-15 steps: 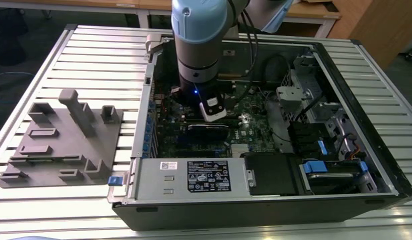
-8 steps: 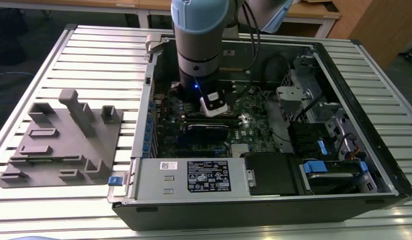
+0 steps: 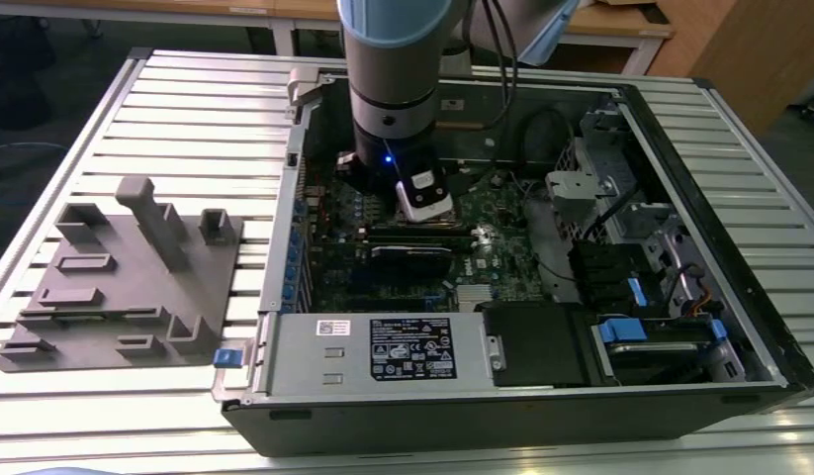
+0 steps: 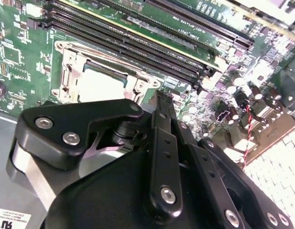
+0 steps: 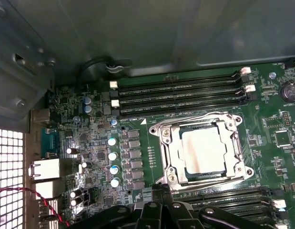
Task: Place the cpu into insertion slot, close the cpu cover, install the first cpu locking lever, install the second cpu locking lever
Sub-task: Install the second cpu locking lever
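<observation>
Clearance: gripper [image 4: 159, 98] just above cover edge — open board around.
Cpu [image 5: 204, 150]: pale silver, seated under the cpu cover [image 5: 168, 155].
Jaws: narrow, empty.

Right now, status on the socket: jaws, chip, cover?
Gripper low over the motherboard, beside the insertion slot; jaws closed, empty. Cpu seated in slot. Cpu cover down around it. Nothing on the cover.

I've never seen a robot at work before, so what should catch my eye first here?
First, the grey robot arm reaching down into an open computer case on a slatted table. In both wrist views, the pale silver cpu sits in the insertion slot, with the silvery cpu cover down around it, on the green motherboard. The black gripper hovers beside it.
</observation>
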Available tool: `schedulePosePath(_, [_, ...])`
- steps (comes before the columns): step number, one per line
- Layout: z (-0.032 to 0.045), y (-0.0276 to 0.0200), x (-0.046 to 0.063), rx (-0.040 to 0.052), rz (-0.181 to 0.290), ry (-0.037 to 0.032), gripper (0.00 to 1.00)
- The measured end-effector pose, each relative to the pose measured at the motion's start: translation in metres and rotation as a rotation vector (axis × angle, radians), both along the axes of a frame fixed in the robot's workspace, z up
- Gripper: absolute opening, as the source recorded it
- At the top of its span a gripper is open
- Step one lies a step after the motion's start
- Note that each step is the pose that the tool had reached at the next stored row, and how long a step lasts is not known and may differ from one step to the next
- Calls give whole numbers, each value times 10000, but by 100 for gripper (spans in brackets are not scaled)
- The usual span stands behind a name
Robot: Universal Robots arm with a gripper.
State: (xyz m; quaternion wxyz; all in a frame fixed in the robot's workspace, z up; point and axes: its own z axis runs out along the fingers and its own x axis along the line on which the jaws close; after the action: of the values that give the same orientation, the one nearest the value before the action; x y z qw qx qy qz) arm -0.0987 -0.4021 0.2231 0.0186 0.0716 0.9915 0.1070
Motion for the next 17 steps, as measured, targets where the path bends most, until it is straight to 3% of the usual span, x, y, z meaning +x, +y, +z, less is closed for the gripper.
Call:
schedulePosePath(3, [1, 0, 35, -9, 0, 1, 11])
schedulePosePath(11, [-1, 18, 305, -137, 0, 1, 11])
schedulePosePath(14, [-3, 64, 360, -250, 0, 1, 11])
schedulePosePath(17, [-4, 128, 398, -443, -1, 0, 11])
